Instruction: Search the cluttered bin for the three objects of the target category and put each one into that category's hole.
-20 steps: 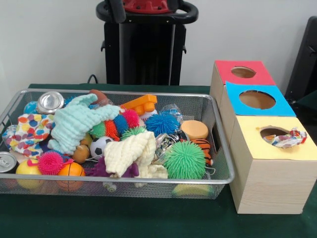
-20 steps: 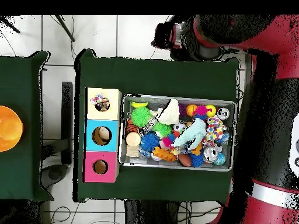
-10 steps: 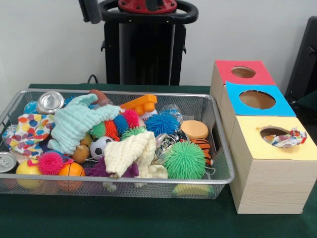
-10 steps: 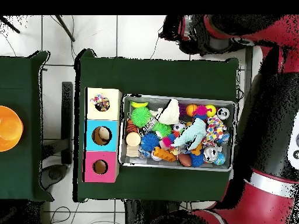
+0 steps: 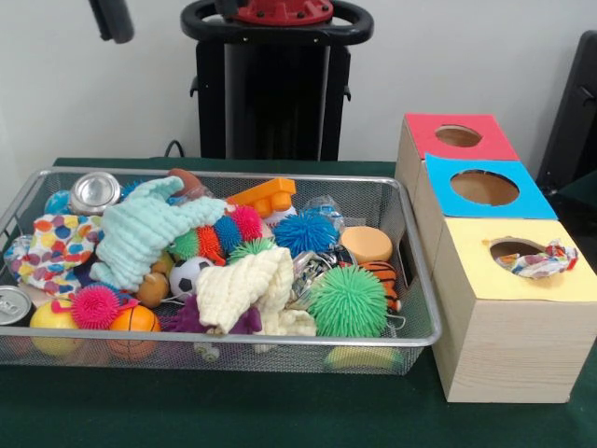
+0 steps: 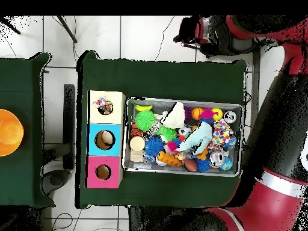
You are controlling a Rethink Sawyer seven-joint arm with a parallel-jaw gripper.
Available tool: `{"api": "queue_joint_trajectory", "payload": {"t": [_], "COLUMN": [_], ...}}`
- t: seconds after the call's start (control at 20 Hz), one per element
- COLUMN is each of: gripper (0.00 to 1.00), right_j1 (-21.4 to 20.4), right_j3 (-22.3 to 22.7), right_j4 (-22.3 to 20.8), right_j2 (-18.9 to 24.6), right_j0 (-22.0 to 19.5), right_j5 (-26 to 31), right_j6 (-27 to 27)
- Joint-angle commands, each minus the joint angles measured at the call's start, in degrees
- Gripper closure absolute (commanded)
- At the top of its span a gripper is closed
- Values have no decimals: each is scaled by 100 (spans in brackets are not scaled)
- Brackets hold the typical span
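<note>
Wire mesh bin [image 5: 410,280] at centre left, heaped with spiky balls, cloths and cans; wooden box [image 5: 508,345] at right with red, blue and yellow hole panels, a patterned cloth [image 5: 541,259] lodged in the yellow hole. Gripper [image 5: 112,19] at upper left, finger state indeterminable

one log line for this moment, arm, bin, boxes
arm: off the table, away from bin | gripper: state unclear | bin: full of toys and cloths | yellow box: patterned cloth in hole

Cluttered wire bin [image 6: 240,139] beside 3-hole box [image 6: 106,139] on table.
</note>
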Motion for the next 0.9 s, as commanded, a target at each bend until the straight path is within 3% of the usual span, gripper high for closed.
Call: {"api": "queue_joint_trajectory", "payload": {"t": [0.05,0.45,0.9], "gripper": [0,0,0], "right_j1": [367,469,470], "right_j3": [-441,-545,-21], "right_j4": [-685,-1112,-903], "right_j2": [809,1228,1008], "right_j0": [-231,-473,-624], "right_j5": [881,911,351], "right_j6": [-1952,-2088,-1934]}}
